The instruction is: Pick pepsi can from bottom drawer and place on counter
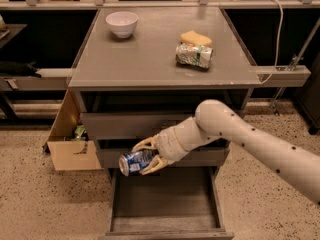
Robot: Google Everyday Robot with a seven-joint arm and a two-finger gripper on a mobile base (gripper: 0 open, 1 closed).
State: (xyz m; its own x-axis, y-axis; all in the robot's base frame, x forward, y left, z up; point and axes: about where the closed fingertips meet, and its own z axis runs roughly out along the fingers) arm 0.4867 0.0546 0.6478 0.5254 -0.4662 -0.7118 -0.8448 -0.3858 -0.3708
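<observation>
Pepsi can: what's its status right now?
End effector shut on can, above open drawer. Not yet on counter. Bowl, sponge, packet sit there.

You saw the end effector (pixel 141 158) clamped on the pepsi can (pixel 128 163), held sideways above the open bottom drawer (pixel 165 200).

Shiny pepsi can (pixel 133 162) in plastic-looking gripper (pixel 141 158), matt counter (pixel 150 51)
</observation>
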